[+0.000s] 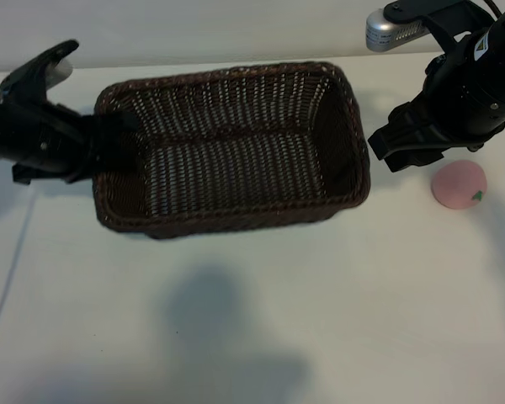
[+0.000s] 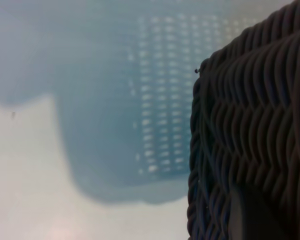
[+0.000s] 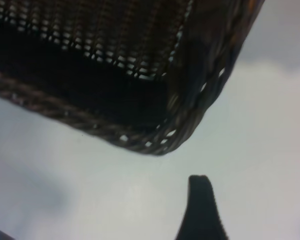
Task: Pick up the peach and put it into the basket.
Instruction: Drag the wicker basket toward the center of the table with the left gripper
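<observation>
Bare table point(image 1: 236, 337) fronts the basket point(image 1: 236, 215), whose left end the left gripper point(image 1: 109, 143) pinches. Beyond, the right gripper point(image 1: 412, 147) hangs unclenched beside the peach point(image 1: 459, 185), which lies right of the basket; closing off-centre could roll it away.

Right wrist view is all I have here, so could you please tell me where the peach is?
Observer: The peach lies on the table, outside the basket, beyond its right end in the exterior view.
Operator: Is my right gripper near it?
Observer: The right gripper hangs open between the basket's right end and the peach, holding nothing.
Operator: And the left arm?
Observer: The left gripper is at the basket's left end, at the rim.
</observation>
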Robot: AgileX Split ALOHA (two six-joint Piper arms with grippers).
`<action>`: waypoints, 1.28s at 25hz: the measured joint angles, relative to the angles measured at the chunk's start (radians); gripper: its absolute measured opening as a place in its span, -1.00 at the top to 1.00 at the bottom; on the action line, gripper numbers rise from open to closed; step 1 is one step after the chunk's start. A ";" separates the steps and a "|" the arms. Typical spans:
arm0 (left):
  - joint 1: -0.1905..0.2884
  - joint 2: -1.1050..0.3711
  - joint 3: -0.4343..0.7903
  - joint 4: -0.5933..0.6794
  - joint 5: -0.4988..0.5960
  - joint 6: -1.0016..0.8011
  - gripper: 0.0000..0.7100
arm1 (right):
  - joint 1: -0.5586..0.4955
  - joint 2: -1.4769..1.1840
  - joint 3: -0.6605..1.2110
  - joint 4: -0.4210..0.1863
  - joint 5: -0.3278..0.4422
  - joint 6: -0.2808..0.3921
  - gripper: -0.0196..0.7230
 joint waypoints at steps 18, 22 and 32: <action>-0.117 0.298 -0.255 0.003 0.023 -0.001 0.51 | 0.000 0.000 0.000 0.000 0.001 0.000 -0.41; -0.120 0.328 -0.258 0.000 0.018 -0.002 0.51 | 0.000 0.000 0.000 0.000 0.003 0.000 -0.41; -0.122 0.347 -0.262 -0.012 0.012 -0.021 0.51 | 0.000 0.000 0.000 0.000 0.015 0.000 -0.41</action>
